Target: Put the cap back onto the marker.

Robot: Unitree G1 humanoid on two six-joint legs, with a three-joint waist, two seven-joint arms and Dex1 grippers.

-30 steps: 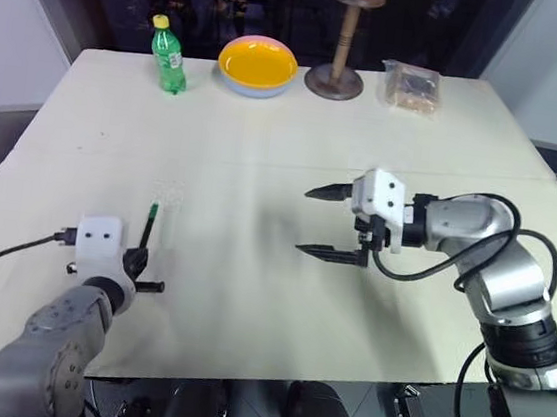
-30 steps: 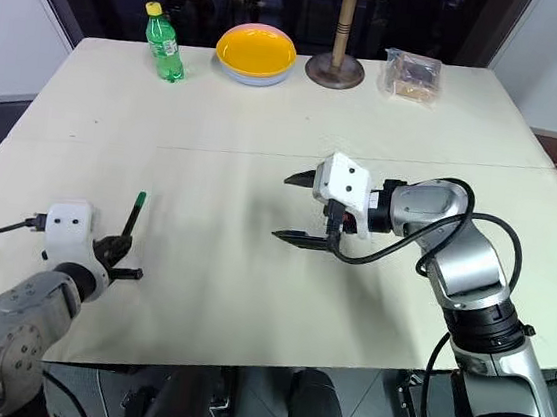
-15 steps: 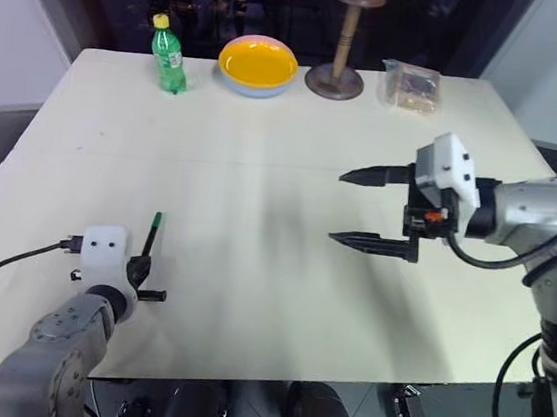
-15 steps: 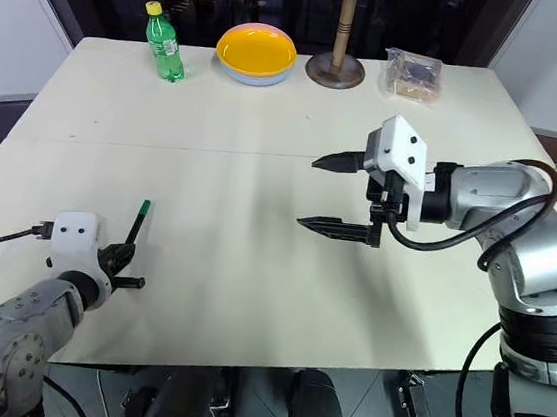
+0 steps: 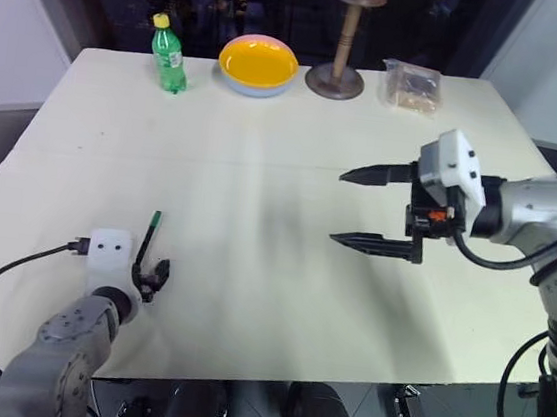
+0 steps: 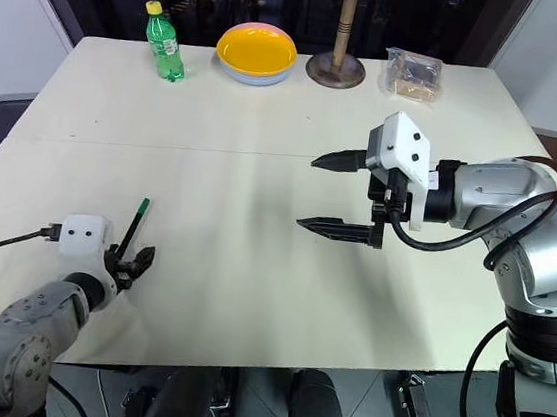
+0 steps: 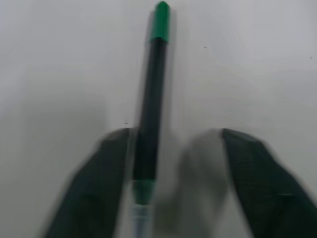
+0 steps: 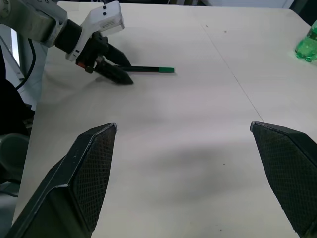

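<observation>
The marker point(image 5: 146, 242) is a thin black stick lying on the white table point(image 5: 263, 167) at the near left. Its far end carries a short bright green piece that looks like the cap point(image 7: 160, 22); I cannot tell this for sure. My left gripper point(image 5: 150, 274) is open around the marker's near end. In the left wrist view the barrel point(image 7: 148, 124) rests against one finger point(image 7: 106, 173), and the other finger point(image 7: 257, 178) stands apart from it. My right gripper point(image 5: 339, 207) hovers open and empty above the table's middle right, pointing left, far from the marker point(image 8: 148, 69).
Along the table's far edge stand a green bottle with a yellow lid point(image 5: 168, 55), a yellow bowl point(image 5: 259, 63), a wooden stand point(image 5: 340, 45) and a clear packet point(image 5: 410, 86). A black cable point(image 5: 9, 278) trails from my left wrist.
My left gripper has opened and let go of the marker, which now lies on the table. My right gripper first drew back to the right and up, then stayed still.
</observation>
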